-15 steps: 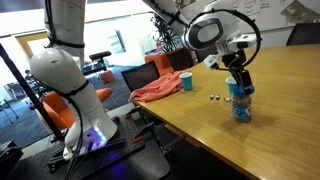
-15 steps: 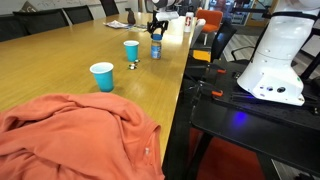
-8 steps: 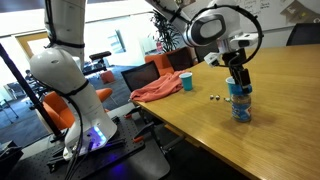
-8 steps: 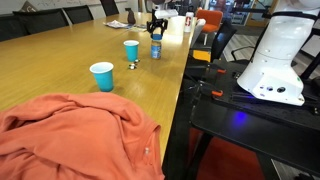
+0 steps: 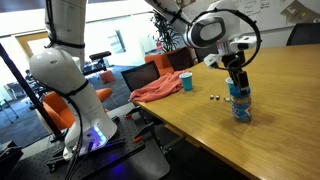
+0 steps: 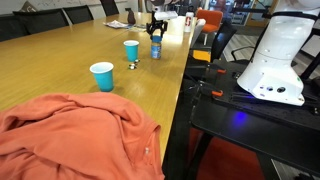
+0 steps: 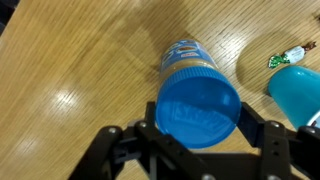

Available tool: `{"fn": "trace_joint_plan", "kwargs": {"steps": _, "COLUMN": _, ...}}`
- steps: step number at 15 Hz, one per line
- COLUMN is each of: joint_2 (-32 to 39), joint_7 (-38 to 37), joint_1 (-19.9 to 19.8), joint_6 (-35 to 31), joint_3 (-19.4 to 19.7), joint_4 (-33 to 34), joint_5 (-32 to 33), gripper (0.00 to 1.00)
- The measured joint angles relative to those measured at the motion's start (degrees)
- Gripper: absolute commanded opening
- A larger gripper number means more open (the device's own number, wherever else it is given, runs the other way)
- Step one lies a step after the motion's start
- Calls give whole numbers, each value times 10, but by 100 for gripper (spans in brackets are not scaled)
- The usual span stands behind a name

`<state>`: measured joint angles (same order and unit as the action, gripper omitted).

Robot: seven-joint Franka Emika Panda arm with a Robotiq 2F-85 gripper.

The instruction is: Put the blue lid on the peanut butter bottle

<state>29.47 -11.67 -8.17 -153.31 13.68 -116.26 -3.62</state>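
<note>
1 peanut butter bottle (image 7: 188, 62), upright on the counter (image 7: 80, 60), with 1 blue lid (image 7: 198, 108) sitting on its mouth. 1 claw (image 7: 198, 128) straddles the lid, jaws close at its rim (gripping or just clear: cannot tell). 2 teal cups: nearer cup (image 6: 102, 76), farther cup (image 6: 131, 50). 1 orange cloth (image 6: 70, 135).

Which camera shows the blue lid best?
The wrist view: the lid fills the middle, atop the jar, between the gripper fingers. Both exterior views show it smaller, under the gripper.
</note>
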Motion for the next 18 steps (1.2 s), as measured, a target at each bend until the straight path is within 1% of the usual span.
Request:
{"fn": "trace_joint_plan", "kwargs": {"steps": 11, "joint_2": 19, "joint_7": 0, "joint_1": -1, "joint_6": 0, "joint_3": 1, "joint_4": 14, "joint_5": 0, "gripper": 55}}
{"fn": "trace_joint_plan", "kwargs": {"steps": 12, "joint_2": 20, "joint_7": 0, "joint_1": -1, "joint_6": 0, "joint_3": 1, "joint_4": 16, "joint_5": 0, "gripper": 95}}
{"fn": "trace_joint_plan", "kwargs": {"steps": 14, "joint_2": 21, "joint_7": 0, "joint_1": -1, "joint_6": 0, "joint_3": 1, "joint_4": 16, "joint_5": 0, "gripper": 100}}
{"fn": "trace_joint_plan", "kwargs": {"steps": 18, "joint_2": 23, "joint_7": 0, "joint_1": -2, "joint_6": 0, "joint_3": 2, "joint_4": 17, "joint_5": 0, "gripper": 100}}
